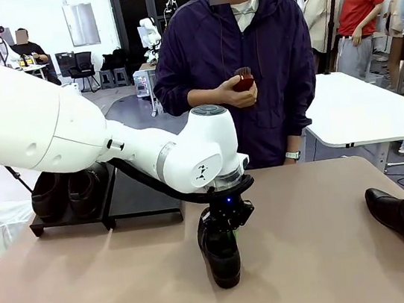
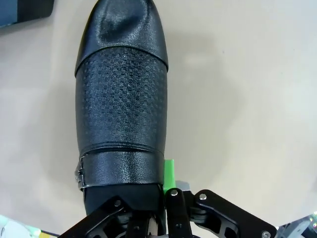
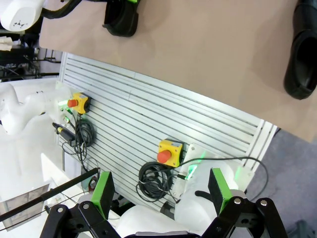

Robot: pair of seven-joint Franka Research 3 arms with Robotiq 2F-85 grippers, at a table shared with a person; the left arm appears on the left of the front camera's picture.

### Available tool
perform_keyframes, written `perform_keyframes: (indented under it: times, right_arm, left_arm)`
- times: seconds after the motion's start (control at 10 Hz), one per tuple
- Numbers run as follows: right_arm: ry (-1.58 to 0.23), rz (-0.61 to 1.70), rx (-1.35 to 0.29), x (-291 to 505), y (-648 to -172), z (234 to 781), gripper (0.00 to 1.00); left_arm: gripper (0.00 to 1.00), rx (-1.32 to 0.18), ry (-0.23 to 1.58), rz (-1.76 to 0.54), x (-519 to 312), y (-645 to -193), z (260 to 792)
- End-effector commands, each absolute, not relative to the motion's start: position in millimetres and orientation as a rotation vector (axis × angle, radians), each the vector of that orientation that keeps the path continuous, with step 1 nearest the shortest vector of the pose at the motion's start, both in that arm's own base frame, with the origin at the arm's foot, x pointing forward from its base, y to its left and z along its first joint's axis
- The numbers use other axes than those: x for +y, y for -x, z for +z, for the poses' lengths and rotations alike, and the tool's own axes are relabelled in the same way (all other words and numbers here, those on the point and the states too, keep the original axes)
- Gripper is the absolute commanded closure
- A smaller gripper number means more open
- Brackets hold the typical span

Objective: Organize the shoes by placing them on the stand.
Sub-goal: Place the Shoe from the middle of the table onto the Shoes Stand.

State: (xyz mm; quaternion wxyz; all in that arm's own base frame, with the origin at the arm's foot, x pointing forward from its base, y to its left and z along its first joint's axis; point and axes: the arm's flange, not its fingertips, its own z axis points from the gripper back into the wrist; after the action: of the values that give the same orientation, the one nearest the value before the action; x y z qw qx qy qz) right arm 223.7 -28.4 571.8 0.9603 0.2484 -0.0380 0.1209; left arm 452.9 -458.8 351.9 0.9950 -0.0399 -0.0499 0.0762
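Beyond the near edge of the tan tabletop [image 1: 315,203], the right gripper [image 3: 162,190] hangs with its green pads spread wide, holding nothing. At mid-table the left gripper [image 1: 227,219] is clamped tight on the front of the collar of a black textured-leather slip-on shoe [image 1: 222,258] — toe away from the robot. The lift should go straight up and gently, since a collar grip may let the toe sag. Farther left, the low flat black stand [image 1: 144,197] offers a bare platform beside two shoes [image 1: 68,193] — the likely target.

Light: I see bright, even overhead room light | Shadows: soft and short beside the shoe [image 1: 223,261] on the tabletop [image 1: 314,256] | Glare: mild sheen on its toe, left wrist view | Focus: sharp; wrist views bend slightly at edges
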Motion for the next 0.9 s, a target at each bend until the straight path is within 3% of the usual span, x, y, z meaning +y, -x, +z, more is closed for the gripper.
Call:
perform_keyframes:
  times: [0.0,0.5,0.8]
  right_arm:
    - [-0.517,0.27,-0.078,-29.3,-224.1,574.7,0.0]
    - [-0.517,0.27,-0.078,-29.3,-224.1,574.7,0.0]
    - [-0.517,0.27,-0.078,-29.3,-224.1,574.7,0.0]
  left_arm:
    - [1.0,-0.117,0.061,0.142,-456.2,-450.2,358.6]
    - [1.0,-0.151,0.068,-0.374,-444.0,-410.6,441.4]
    - [1.0,-0.275,0.054,-0.387,-396.2,-390.9,467.9]
